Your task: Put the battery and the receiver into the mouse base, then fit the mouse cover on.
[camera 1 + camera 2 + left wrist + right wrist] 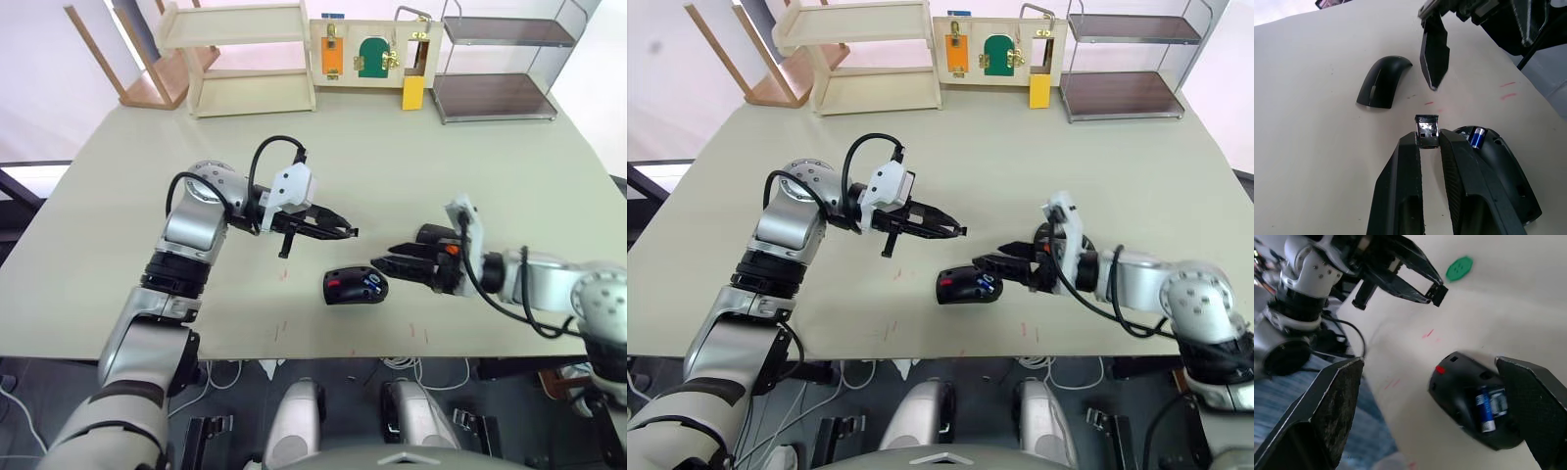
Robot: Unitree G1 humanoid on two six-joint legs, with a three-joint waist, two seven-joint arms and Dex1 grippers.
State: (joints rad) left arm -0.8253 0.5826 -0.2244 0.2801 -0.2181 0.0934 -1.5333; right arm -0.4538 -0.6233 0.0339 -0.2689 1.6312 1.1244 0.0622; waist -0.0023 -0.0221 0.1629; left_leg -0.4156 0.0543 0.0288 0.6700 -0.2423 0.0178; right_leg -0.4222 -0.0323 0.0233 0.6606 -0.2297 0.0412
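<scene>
The mouse base (968,284) lies open on the counter (1019,157), red and blue inside. The right end effector (991,265) sits spread at its edge; the left end effector (958,232) hovers above, seemingly pinched.

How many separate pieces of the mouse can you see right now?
4. The mouse base lies on the table with the battery inside it; the left gripper holds the receiver; the mouse cover lies apart.

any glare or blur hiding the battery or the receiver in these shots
Left wrist view: the receiver, pinched in the left claw, glints on its metal face but reads clearly; the battery in the mouse base is sharp. Right wrist view: the right claw's fingers are soft, the battery clear.
</scene>
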